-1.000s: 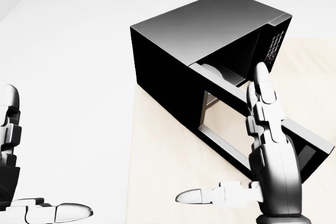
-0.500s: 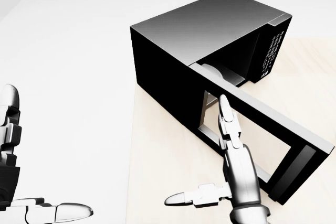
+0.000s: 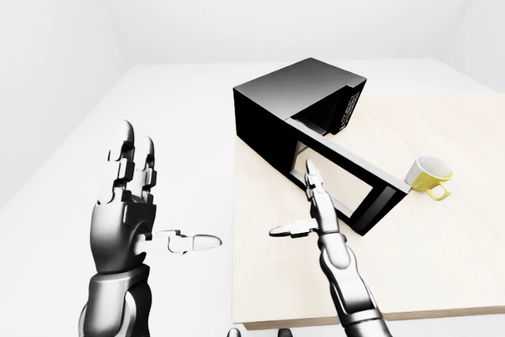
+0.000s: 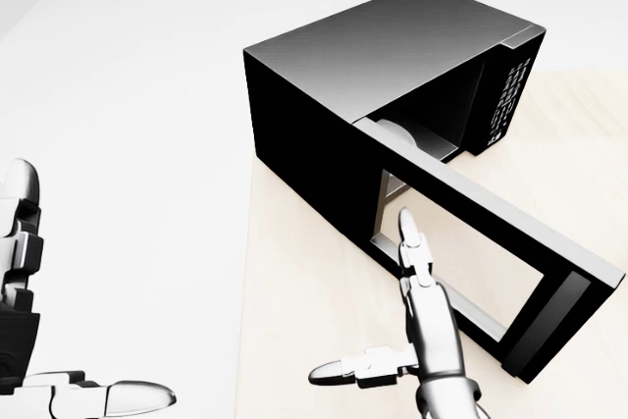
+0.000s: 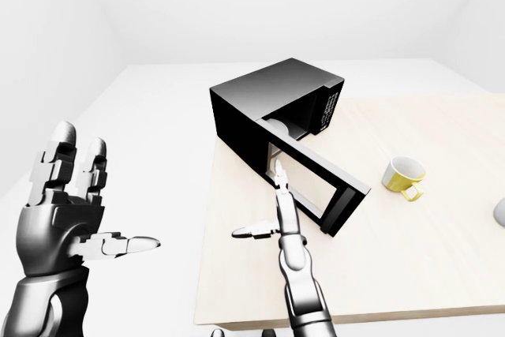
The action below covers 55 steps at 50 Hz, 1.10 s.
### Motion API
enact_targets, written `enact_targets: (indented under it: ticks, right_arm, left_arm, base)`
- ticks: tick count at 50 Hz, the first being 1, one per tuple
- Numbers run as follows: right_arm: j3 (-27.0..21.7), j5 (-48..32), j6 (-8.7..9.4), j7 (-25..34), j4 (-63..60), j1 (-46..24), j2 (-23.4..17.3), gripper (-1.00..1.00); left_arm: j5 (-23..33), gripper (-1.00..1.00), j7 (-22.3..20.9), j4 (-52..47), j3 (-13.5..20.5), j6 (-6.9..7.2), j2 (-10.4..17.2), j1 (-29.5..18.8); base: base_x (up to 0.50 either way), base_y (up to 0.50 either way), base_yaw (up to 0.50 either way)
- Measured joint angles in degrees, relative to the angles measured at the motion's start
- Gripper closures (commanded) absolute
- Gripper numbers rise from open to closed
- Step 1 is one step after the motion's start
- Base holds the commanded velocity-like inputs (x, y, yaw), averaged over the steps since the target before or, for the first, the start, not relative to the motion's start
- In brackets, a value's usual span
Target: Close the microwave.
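Observation:
The black microwave (image 4: pixel 383 56) stands on a light wooden table (image 3: pixel 442 258). Its door (image 4: pixel 551 323) is swung wide open toward the right of the head view and shows the cavity (image 4: pixel 417 134) behind it. My right hand (image 4: pixel 368 299) is open with its fingers straight. The fingertips (image 4: pixel 404 221) point up at the outer face of the door near its hinge end, and I cannot tell whether they touch it. My left hand (image 3: pixel 167 191) is open and empty, raised at the left over the white floor, well away from the microwave.
A yellow mug (image 3: pixel 428 174) stands on the table right of the door's free end. A grey object (image 5: pixel 500 211) shows at the right edge of the right-eye view. The table's left edge (image 4: pixel 245 282) runs just left of my right hand.
My right hand has dropped down and to the left in the head view, from in front of the door's middle to near its hinge end. The door and left hand have not moved.

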Motion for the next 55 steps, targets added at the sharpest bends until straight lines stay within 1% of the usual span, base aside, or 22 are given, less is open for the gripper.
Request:
enact_targets:
  ticks: [27,55]
  right_arm:
    - [-1.59,-1.24,0.0,-2.03,12.27,-10.35,0.91,-1.0]
    - [-3.33,-1.91,0.0,-4.33,23.76,-20.48,0.72,-1.0]
  left_arm:
    - [-0.03,-1.0,-0.1,-0.26,0.02,0.0,-0.04,0.18]
    - [0.02,-1.0,0.0,0.0,0.0,0.0,0.0,0.06]
  base:
    - [0.0,0.0,0.0]
    - [0.0,0.0,0.0]
